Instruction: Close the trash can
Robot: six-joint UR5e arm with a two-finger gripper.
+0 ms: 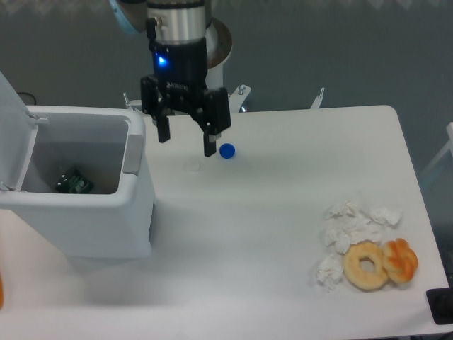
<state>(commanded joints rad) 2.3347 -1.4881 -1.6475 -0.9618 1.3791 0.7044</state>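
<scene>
The trash can [106, 219] is a boxy white bin at the left of the table. Its flat white lid [14, 127] stands raised on the far left side, so the pale grey inside shows. A small green and black item [73, 183] lies at the bottom. A grey latch strip [132, 152] sits on the right rim. My gripper [186, 145] hangs above the table just right of the can's back right corner, apart from it. Its black fingers [209, 144] are spread open with nothing between them.
A small blue ball [226, 150] lies on the table just right of the gripper. At the front right are crumpled white tissues [354, 223], a plain donut [366, 265] and an orange pastry [400, 260]. A dark object [440, 306] sits at the front right corner.
</scene>
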